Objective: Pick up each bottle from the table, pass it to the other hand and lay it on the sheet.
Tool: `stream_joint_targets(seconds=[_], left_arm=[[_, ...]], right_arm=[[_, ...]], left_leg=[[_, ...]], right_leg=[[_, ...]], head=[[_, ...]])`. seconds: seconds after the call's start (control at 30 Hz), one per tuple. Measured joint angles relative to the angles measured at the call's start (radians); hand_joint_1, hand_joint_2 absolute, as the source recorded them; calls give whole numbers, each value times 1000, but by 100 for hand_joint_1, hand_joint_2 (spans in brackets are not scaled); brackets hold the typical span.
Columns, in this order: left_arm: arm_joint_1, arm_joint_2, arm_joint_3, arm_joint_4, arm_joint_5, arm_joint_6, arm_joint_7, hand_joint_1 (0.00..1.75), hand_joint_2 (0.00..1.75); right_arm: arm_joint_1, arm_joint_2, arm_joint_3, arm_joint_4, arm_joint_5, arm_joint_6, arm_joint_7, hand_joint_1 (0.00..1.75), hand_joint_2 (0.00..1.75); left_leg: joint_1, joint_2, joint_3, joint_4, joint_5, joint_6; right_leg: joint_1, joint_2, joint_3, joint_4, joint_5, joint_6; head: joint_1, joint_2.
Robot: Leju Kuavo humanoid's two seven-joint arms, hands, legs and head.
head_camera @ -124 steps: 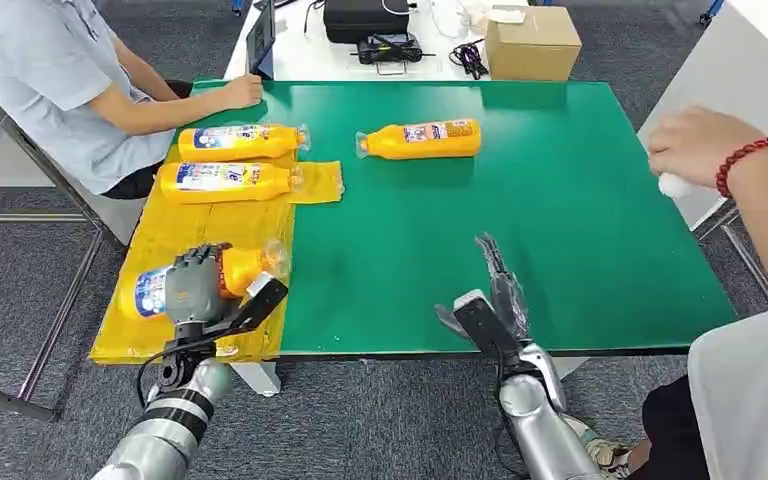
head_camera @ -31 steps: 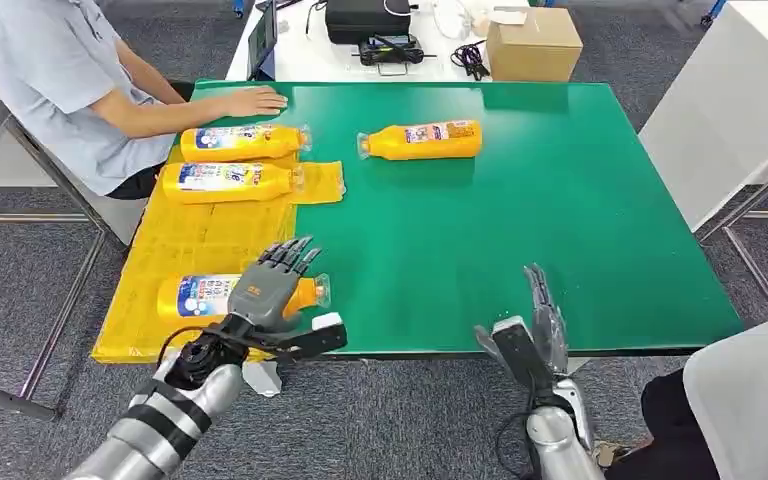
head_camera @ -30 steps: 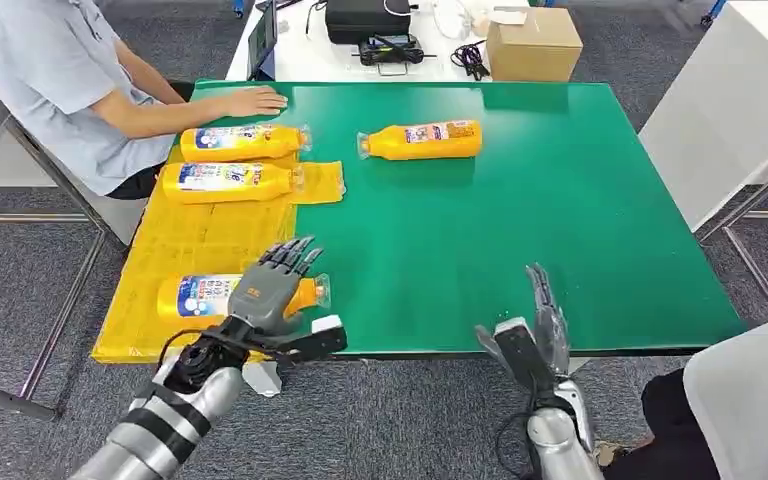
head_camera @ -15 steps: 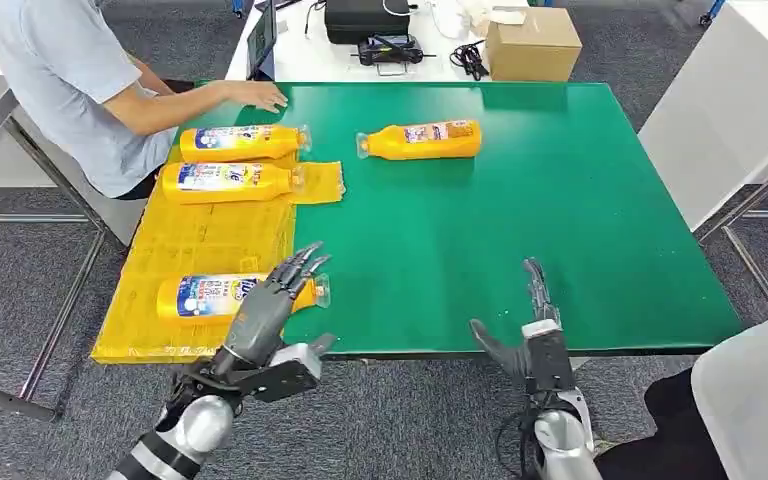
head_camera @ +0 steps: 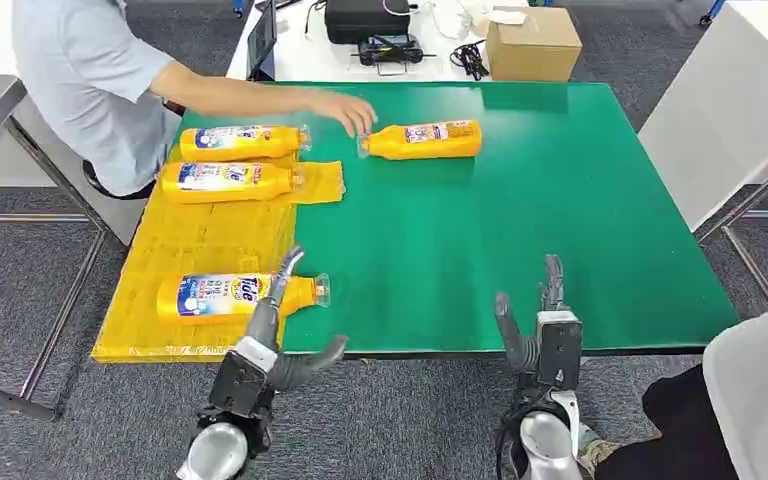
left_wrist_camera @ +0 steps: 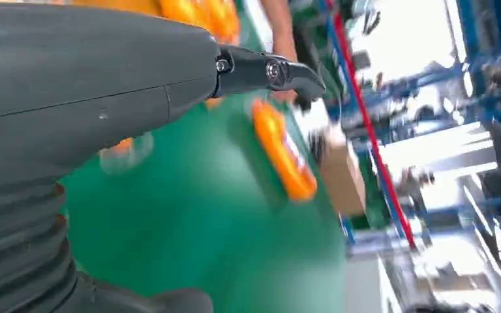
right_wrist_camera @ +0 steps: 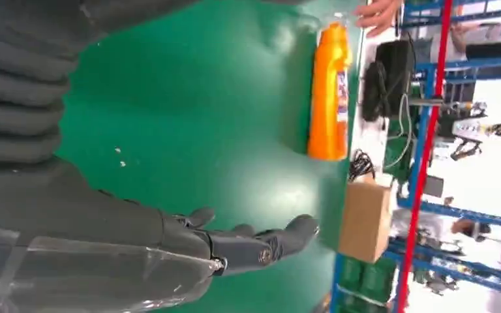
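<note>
Green bench [head_camera: 560,230] | yellow sheet [head_camera: 200,240] draped over left edge, bearing three orange bottles on their sides | fourth bottle [head_camera: 422,139] lying on bare green toward far side

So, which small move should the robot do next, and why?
Probably wait a moment, then reach the right hand toward the bottle on the green table. Three bottles already lie on the yellow sheet; this one does not. Both hands are open and hold nothing, the left hand at the near edge. A person's hand is right beside that bottle's cap now.
</note>
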Motion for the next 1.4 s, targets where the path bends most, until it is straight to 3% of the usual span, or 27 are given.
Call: stream_joint_targets(seconds=[0.13, 0.3, 0.47, 0.67, 0.87, 1.03, 1.2, 1.4], left_arm=[[22, -33, 19, 0, 70, 107, -50, 0, 175], [34, -56, 43, 8, 106, 168, -48, 0, 175], [48, -65, 51, 10, 196, 160, -41, 0, 175], [49, -71, 60, 11, 200, 174, -38, 0, 175], [49, -71, 61, 14, 160, 277, -80, 0, 175], [49, -71, 61, 27, 72, 360, -92, 0, 175], [54, -66, 61, 48, 93, 277, -53, 0, 175], [52, -66, 60, 62, 102, 254, -43, 0, 175]], right_arm=[[21, -20, 23, -19, 191, -59, 13, 0, 175], [46, -26, 56, -32, 267, -99, 19, 0, 175], [62, -37, 83, -33, 527, -310, 42, 0, 175], [71, -51, 98, -32, 573, -356, 57, 0, 175], [67, -69, 97, -29, 506, -373, 45, 0, 175], [27, -91, 95, 3, 603, -391, 68, 0, 175], [-25, -141, 95, 106, 782, -392, 166, 0, 175], [-75, -175, 96, 174, 814, -388, 192, 0, 175]], left_leg=[[0, 0, 0, 0, 0, 0], [0, 0, 0, 0, 0, 0], [0, 0, 0, 0, 0, 0], [0, 0, 0, 0, 0, 0], [0, 0, 0, 0, 0, 0], [0, 0, 0, 0, 0, 0], [0, -1, 0, 0, 0, 0], [0, 0, -1, 0, 0, 0]], right_leg=[[0, 0, 0, 0, 0, 0], [0, 0, 0, 0, 0, 0], [0, 0, 0, 0, 0, 0], [0, 0, 0, 0, 0, 0], [0, 0, 0, 0, 0, 0], [0, 0, 0, 0, 0, 0], [0, 0, 0, 0, 0, 0], [0, 0, 0, 0, 0, 0]], head=[[0, 0], [0, 0], [0, 0], [0, 0], [0, 0], [0, 0], [0, 0], [0, 0]])
